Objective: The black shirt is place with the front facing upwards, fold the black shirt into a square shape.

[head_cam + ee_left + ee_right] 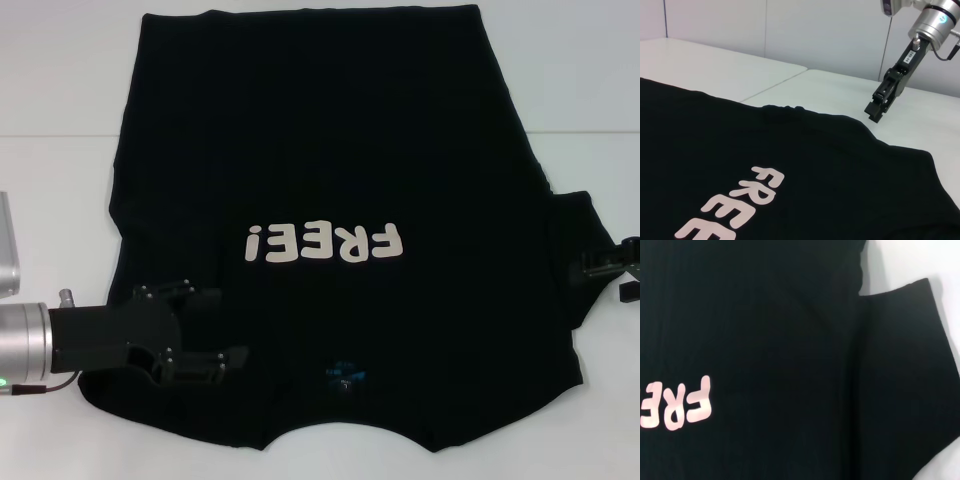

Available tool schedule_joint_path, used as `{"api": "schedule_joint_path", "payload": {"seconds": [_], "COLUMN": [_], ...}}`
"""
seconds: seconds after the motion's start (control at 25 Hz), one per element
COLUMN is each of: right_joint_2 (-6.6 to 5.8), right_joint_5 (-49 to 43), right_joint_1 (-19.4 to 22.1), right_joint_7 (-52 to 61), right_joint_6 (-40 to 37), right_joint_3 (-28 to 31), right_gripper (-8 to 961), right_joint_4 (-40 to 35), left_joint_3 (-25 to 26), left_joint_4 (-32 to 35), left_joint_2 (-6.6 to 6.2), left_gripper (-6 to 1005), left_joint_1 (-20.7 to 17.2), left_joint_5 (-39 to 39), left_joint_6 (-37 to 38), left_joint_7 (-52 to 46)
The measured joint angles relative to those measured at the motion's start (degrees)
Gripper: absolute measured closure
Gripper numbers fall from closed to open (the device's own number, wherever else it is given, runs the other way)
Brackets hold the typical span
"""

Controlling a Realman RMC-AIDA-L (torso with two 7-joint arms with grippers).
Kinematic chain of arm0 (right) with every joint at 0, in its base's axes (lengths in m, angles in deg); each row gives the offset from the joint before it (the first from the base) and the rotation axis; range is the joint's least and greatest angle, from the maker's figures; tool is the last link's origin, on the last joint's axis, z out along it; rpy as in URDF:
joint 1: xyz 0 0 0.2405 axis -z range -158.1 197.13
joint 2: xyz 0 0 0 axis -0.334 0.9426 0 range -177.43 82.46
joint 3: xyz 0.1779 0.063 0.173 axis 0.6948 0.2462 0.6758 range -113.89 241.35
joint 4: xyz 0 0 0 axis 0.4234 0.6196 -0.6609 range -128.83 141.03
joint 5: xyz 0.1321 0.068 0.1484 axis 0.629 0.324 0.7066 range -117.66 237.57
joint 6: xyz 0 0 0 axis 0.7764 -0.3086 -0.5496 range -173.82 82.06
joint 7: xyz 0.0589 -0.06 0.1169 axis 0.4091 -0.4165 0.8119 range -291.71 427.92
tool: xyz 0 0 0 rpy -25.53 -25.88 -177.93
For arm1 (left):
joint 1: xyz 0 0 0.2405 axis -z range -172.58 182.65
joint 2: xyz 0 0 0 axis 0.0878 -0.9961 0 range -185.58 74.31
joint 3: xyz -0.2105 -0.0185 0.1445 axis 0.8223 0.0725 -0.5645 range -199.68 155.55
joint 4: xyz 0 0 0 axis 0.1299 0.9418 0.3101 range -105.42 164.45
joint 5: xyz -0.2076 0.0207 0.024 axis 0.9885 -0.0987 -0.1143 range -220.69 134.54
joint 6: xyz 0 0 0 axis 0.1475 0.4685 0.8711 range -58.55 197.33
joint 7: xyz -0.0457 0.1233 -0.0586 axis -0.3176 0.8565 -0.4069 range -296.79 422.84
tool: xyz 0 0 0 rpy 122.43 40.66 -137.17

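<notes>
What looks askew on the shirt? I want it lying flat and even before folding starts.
The black shirt lies unevenly: its right sleeve sticks out by the right gripper, while no sleeve shows spread out on the left, where the left gripper sits over the cloth.

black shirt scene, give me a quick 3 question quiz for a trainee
1. True or false: the black shirt lies flat with its FREE! lettering facing up.
2. Which gripper is over the shirt near its collar-side corner? A) left gripper B) right gripper C) both
3. Fill in: the small blue neck label sits at the shirt edge ____ the robot (nearest / farthest from).

Key
1. True. The white letters show on top in the head view.
2. A. The left gripper is above the cloth; the right gripper is at the outer edge of the sleeve on the robot's right.
3. Nearest.
</notes>
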Motion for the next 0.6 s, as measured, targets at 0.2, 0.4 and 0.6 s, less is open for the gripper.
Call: {"api": "schedule_joint_path", "payload": {"seconds": [0.2, 0.4, 0.6], "right_joint_2": [0.28, 0.4, 0.74], "right_joint_5": [0.1, 0.1, 0.1], "right_joint_1": [0.0, -0.2, -0.3], "right_joint_7": [0.0, -0.1, -0.1], "right_joint_6": [0.5, 1.9, 3.0], "right_joint_3": [0.0, -0.5, -0.6], "right_gripper": [11, 11, 12], "right_joint_4": [0.5, 1.4, 1.8], "left_joint_3": [0.0, 0.0, 0.0], "left_joint_4": [0.0, 0.0, 0.0], "left_joint_2": [-0.03, 0.0, -0.03], "left_gripper": [115, 115, 115], "left_joint_1": [0.0, 0.1, 0.1], "left_joint_5": [0.0, 0.0, 0.0], "left_joint_6": [0.0, -0.1, -0.2], "left_joint_7": [0.0, 0.0, -0.1]}}
